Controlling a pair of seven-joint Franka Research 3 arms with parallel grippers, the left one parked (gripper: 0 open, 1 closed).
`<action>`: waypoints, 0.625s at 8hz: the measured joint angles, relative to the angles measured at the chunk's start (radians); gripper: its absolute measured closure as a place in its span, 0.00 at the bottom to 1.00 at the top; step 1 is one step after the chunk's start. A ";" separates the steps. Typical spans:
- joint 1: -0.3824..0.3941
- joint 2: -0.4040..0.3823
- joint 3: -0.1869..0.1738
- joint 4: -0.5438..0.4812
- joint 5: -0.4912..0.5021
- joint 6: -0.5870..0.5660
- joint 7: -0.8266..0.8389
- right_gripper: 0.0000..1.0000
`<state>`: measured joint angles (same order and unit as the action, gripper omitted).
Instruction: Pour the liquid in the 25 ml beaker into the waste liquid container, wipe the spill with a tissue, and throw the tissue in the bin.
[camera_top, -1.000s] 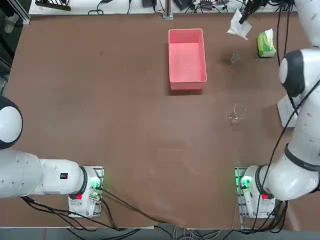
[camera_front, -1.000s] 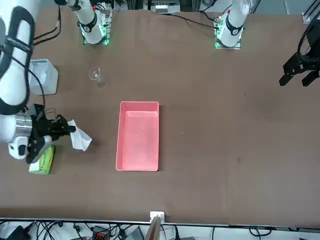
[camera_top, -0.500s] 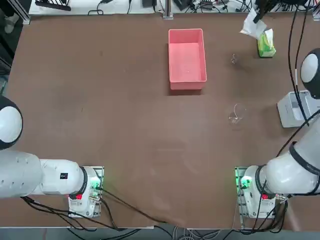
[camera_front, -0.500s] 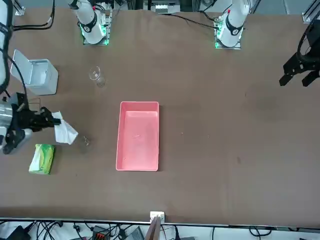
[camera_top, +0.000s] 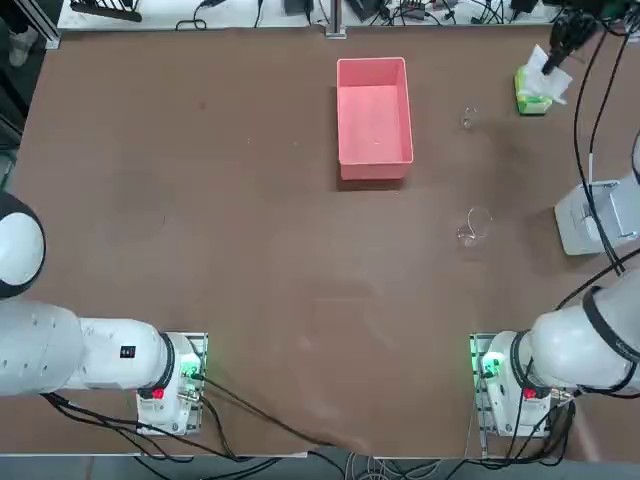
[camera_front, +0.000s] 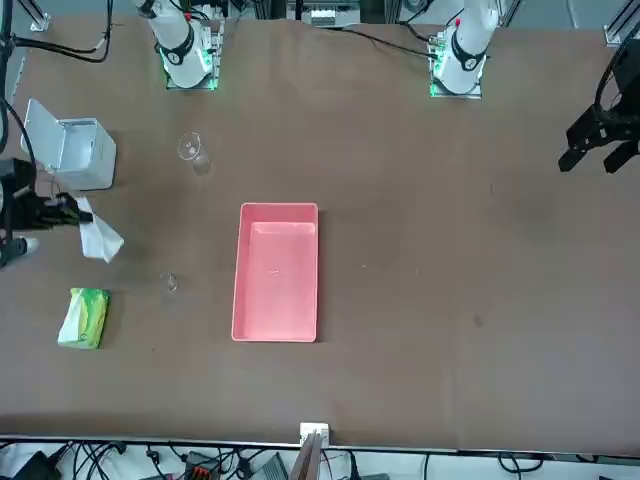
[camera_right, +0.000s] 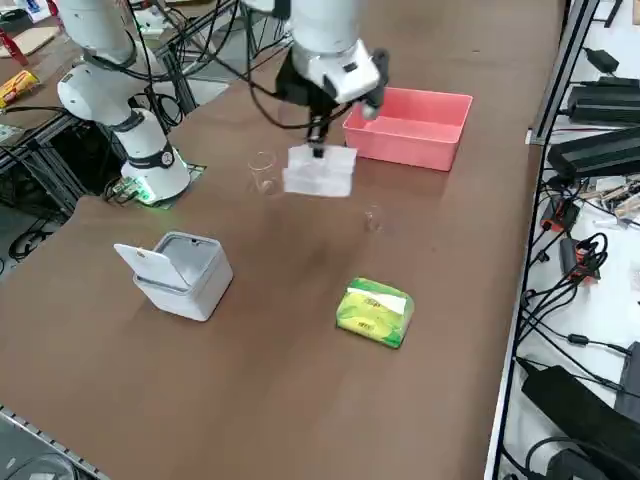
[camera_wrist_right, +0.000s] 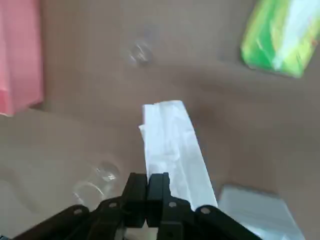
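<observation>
My right end effector (camera_wrist_right: 147, 187) pinched shut on white crumpled paper tissue (camera_wrist_right: 172, 150), airborne | tiny clear glass 25 ml beaker (camera_top: 468, 120) on brown worktop (camera_top: 250, 220), 3 o'clock of pink plastic box (camera_top: 374, 118) | risk: dangling sheet slips, or sweep topples beaker.

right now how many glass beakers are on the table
2: the tiny 25 ml beaker between the pink box and green tissue pack, and the larger beaker nearer the arms' bases.
</observation>
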<state>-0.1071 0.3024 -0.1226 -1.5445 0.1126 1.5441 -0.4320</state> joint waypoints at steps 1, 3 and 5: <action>-0.030 -0.024 0.000 -0.068 -0.033 0.008 0.003 0.97; -0.081 -0.044 0.000 -0.172 -0.078 0.028 0.003 0.97; -0.105 -0.066 0.000 -0.245 -0.106 0.044 0.004 0.97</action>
<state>-0.2117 0.2360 -0.1223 -1.7892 0.0062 1.5884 -0.4284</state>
